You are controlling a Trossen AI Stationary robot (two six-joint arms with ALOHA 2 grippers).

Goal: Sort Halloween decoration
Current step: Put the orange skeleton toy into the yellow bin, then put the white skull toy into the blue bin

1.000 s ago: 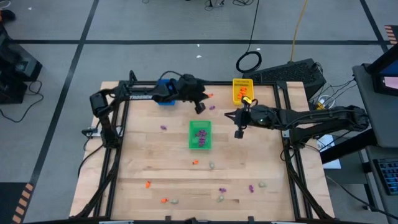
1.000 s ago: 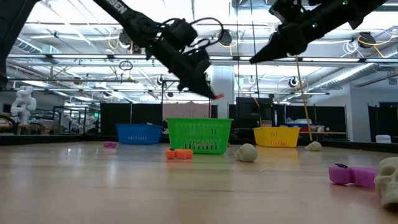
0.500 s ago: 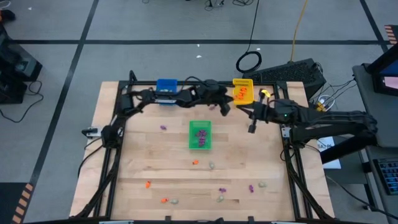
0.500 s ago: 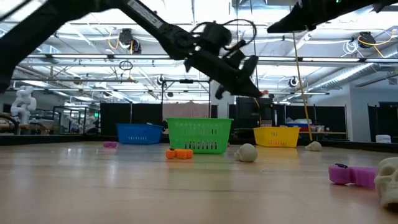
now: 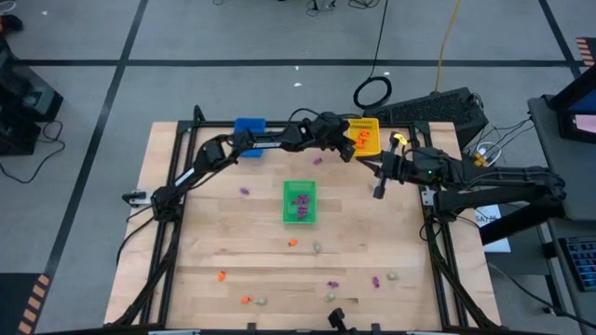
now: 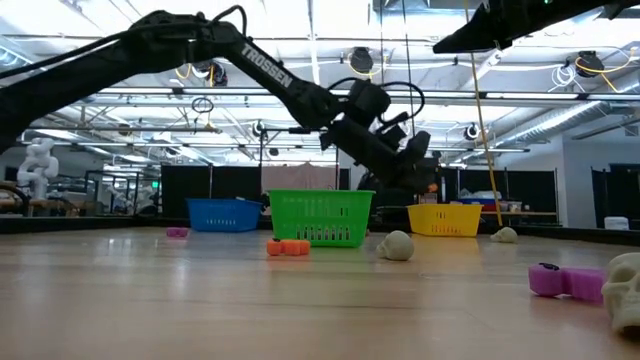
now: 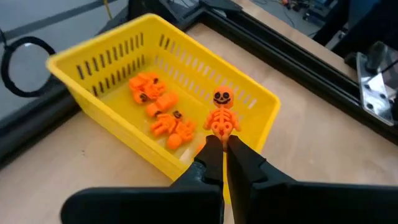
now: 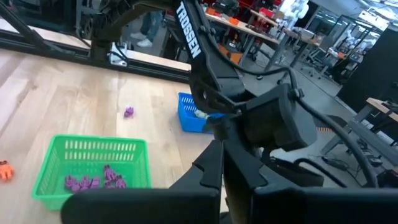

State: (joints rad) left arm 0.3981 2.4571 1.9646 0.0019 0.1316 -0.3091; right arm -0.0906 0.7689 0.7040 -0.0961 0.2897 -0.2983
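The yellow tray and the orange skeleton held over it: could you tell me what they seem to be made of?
Yellow tray: looks like moulded plastic, smooth and slightly glossy, with slotted walls. Orange skeleton, held in the left end effector: probably moulded plastic or rubber, one solid colour with a printed dark face; which of the two cannot be told.

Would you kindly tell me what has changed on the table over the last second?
The left gripper, shut on an orange skeleton, swung from beside the blue tray across to the yellow tray. The right gripper drew back toward the table's right edge. The green tray and loose trinkets stayed put.
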